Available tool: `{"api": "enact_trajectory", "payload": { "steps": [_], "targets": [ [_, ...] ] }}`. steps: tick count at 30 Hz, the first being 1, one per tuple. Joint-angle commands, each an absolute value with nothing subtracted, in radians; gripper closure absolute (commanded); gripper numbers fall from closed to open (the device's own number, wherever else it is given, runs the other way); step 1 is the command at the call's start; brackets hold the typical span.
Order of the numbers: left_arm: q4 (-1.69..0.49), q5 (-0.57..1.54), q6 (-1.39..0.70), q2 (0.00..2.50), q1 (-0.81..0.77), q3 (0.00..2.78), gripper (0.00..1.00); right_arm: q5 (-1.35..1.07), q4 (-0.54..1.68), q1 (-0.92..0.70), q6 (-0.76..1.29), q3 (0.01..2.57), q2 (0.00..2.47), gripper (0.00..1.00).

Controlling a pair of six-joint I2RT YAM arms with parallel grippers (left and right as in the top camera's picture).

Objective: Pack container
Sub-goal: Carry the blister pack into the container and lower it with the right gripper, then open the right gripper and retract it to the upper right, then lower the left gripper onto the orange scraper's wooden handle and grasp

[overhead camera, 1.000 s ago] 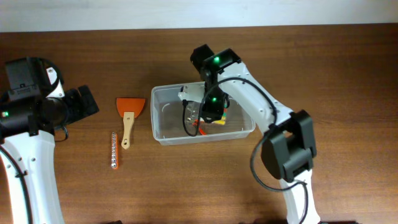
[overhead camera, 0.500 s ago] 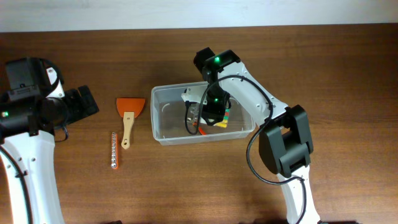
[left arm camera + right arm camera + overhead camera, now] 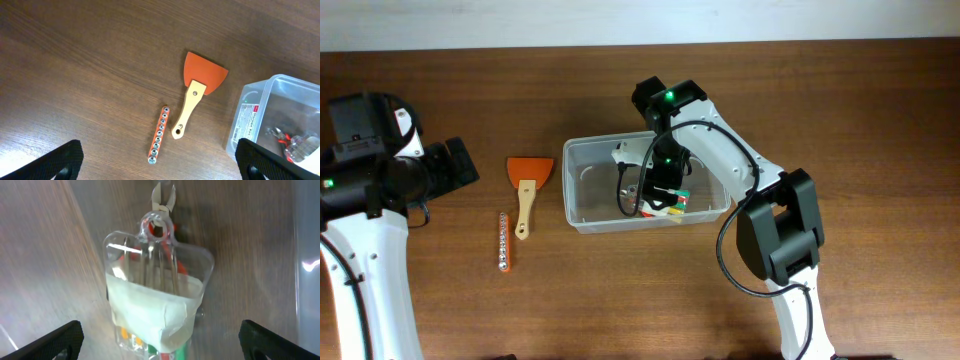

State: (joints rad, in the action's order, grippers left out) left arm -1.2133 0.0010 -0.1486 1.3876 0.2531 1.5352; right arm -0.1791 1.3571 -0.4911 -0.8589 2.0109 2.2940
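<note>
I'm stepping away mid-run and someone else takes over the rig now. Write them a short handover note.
The left gripper is open and empty, hovering above the table.
The right gripper is open, above the container.
Done: the clear tool pack with pliers lies inside the container.
Left: the orange scraper and the socket strip lie on the table beside the container, on the left arm's side; both need packing.

Even light, glare, soft focus

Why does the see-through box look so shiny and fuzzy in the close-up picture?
Right wrist view: light bounces off the container wall as white streaks, and the clear packet sits close, so it looks soft. Left wrist view: the container is sharp. Overhead view: even light, little glare.
</note>
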Motion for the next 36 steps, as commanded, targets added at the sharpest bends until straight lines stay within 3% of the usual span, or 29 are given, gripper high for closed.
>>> {"api": "enact_trajectory", "payload": {
  "steps": [1,5,10,19,26,36],
  "targets": [
    [-1.214,0.004,-0.102,1.393,0.249,1.537,0.01,-0.199,1.362,-0.483,-0.848,2.017,2.239,0.01],
    [-1.213,0.004,-0.053,1.393,0.249,1.537,0.01,-0.157,1.393,-0.483,-0.826,2.075,2.15,0.01],
    [-1.216,0.01,0.012,1.393,0.249,1.537,0.01,0.014,1.41,-0.445,-0.58,2.182,1.993,0.01],
    [-1.258,0.06,0.063,1.428,0.083,1.526,0.01,-0.003,1.494,-0.108,-0.165,2.287,1.707,0.01],
    [-1.153,0.07,0.018,1.505,0.004,1.404,0.01,-0.08,1.63,0.131,-0.14,2.281,1.674,0.01],
    [-1.015,0.101,0.015,1.679,0.001,1.241,0.01,-0.113,1.612,0.176,-0.137,2.223,1.695,0.01]
  ]
}}
